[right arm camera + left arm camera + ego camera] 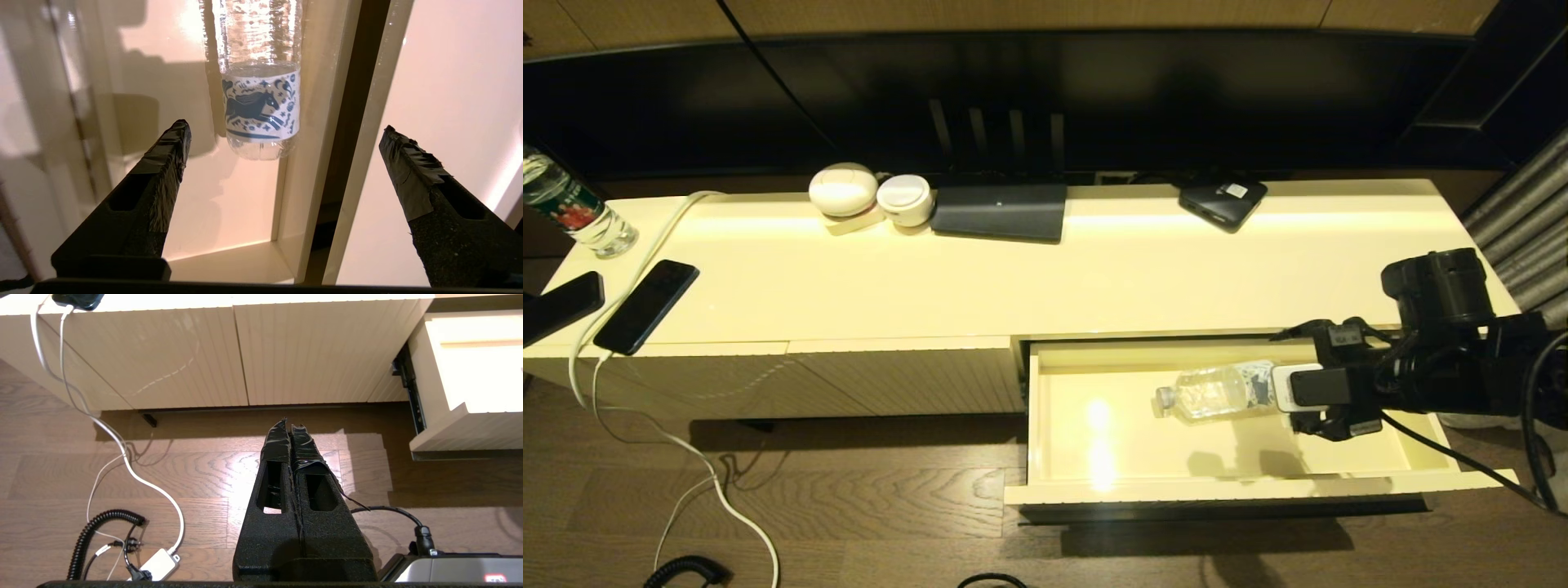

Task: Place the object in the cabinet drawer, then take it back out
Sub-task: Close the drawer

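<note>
Plainly, the bottle [1217,392] lies on its side on the floor of the open drawer [1086,482], toward the drawer's back wall and right half, its cap pointing to the drawer's left side and its base toward the right side wall. The right gripper [282,147] stands just off that base with its two taped fingers [163,163] spread wide, nothing between them and no contact with the plastic.

By the look of it, the bottle is light: thin clear plastic with only a little water, so it will likely dent under a hard squeeze and roll on the glossy drawer floor if nudged. The ridged body looks a better place to take hold than the smooth base or the narrow neck; a grip across the middle of the body, closing gently, seems safest. A small blue-printed label [259,106] bands the lower body.

The left gripper [291,428] hangs parked over the wooden floor in front of the closed cabinet doors [204,355], fingers pressed together.

Hard to judge: in the head view the right arm covers the bottle's base, and the wrist view crops away its upper body and cap. Whether the bottle touches the drawer's back wall cannot be told. The drawer's handle strip is barely visible beneath its front edge.
</note>
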